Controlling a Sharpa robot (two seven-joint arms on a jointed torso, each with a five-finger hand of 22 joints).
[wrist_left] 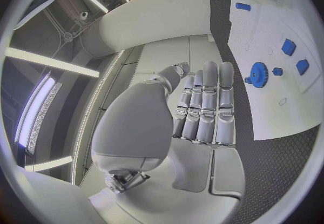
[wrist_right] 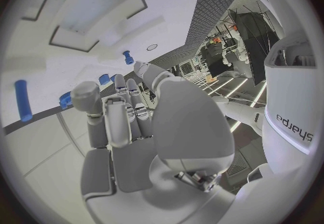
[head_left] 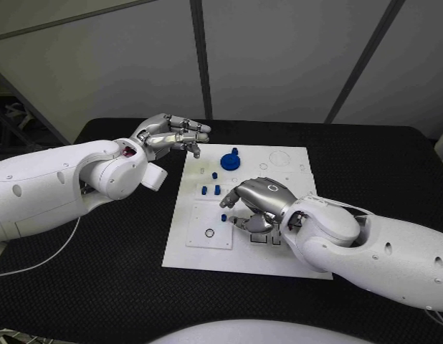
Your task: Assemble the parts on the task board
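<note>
The white task board (head_left: pixel 284 251) lies in the middle of the black table. A blue gear (head_left: pixel 230 159) stands near its far edge, with several small blue parts (head_left: pixel 210 190) scattered closer in. My right hand (head_left: pixel 258 204) hovers low over the board's middle with its fingers pointing left across the board and nothing visibly in its grip; a small blue part (head_left: pixel 225 216) lies just beside its fingertips. My left hand (head_left: pixel 170 135) is raised off the board's far left corner and holds nothing. From the left wrist, its fingers (wrist_left: pixel 206 105) run straight, with the gear (wrist_left: pixel 258 74) beyond them.
A small dark ring (head_left: pixel 210 233) sits in a recessed panel on the board's near left. Black table (head_left: pixel 108 287) surrounds the board on all sides. In the right wrist view a blue peg (wrist_right: pixel 24 108) lies on the board (wrist_right: pixel 81 35).
</note>
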